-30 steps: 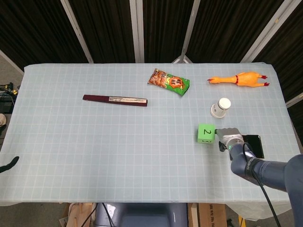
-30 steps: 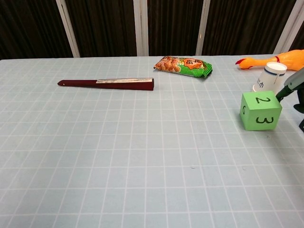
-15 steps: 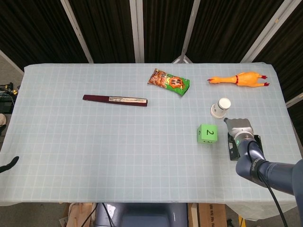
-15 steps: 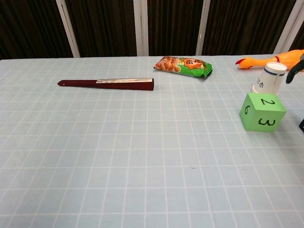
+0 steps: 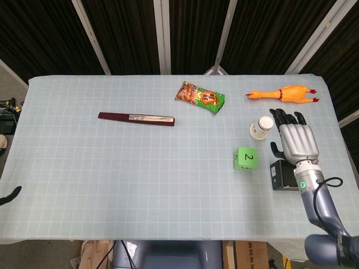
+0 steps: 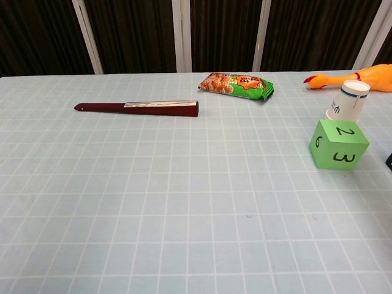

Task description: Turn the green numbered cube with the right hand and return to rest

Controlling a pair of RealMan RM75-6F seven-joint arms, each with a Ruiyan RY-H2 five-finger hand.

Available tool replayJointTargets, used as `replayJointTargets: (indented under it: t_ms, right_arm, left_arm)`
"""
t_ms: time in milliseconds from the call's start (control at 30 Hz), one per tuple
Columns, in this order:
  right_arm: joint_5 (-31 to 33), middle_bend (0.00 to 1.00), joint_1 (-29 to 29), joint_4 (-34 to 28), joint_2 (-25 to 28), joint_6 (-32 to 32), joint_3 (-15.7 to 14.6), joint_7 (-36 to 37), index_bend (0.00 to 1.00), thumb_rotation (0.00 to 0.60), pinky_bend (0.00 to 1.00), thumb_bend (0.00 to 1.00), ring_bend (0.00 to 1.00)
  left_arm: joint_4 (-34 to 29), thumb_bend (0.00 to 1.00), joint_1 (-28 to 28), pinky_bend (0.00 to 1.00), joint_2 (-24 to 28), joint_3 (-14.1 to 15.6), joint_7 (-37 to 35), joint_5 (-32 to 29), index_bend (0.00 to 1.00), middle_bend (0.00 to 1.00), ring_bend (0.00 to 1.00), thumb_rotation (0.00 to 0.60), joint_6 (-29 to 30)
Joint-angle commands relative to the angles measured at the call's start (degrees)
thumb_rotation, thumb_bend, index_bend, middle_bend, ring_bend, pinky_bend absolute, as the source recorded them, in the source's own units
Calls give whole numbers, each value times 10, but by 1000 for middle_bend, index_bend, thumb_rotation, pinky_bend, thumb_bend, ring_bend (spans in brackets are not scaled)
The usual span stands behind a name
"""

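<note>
cube (image 5: 245, 158): matte green block, black 2 on top, sitting on the gridded tabletop (image 5: 112, 168)
right hand (image 5: 297, 140): metal fingers spread, empty, right of cube

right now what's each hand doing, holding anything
Left hand: only a dark fingertip in view, at the left edge of the head camera.
Right hand: open, fingers spread, holding nothing, off to the side of the green cube.

We note a matt gridded cloth over the table (image 5: 112, 168). On it the green cube (image 6: 338, 144) looks matt and smooth; the snack packet (image 6: 236, 84) glossy; the cup (image 6: 346, 100) papery; the right hand (image 5: 296, 140) silvery, dark-fingered.
</note>
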Motion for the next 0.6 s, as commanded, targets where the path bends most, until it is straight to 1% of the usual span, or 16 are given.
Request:
replayJointTargets:
  t_ms: [33,100,167,300,367,467,567,600]
  right_arm:
    - [-358,95,-254,36,-32,211,-53,75,60,600,65,433,125]
    - [-415,95,-316,88,-68,264,-54,51,61,600,62,431,124]
    - [-446,95,-366,130,-97,292,-55,40,61,600,61,431,124]
    - [-472,85,-439,183,-123,302,-60,55,61,600,61,430,110]
    - [-477,70,-471,211,-136,306,-57,54,60,600,61,430,87]
    - [-473,60,-484,232,-140,283,-38,23,60,600,61,428,72]
    - [-477,60,-500,228,-146,285,-10,-4,59,600,61,428,71]
    - [-477,58,-503,224,-146,279,-5,-8,57,600,61,427,71]
  left_arm:
    - [0,268,1,12,3,2,-6,4,0,0,0,600,2]
    - [1,268,3,12,5,3,-13,7,0,0,0,600,4]
    - [2,268,5,12,7,4,-19,9,0,0,0,600,7]
    - [5,268,8,12,11,3,-31,10,0,0,0,600,13]
    - [6,268,9,12,12,3,-34,11,0,0,0,600,13]
    - [6,268,9,12,14,5,-42,14,0,0,0,600,13]
    - [7,268,10,12,15,5,-48,16,0,0,0,600,15]
    - [8,268,10,12,15,4,-51,15,0,0,0,600,14]
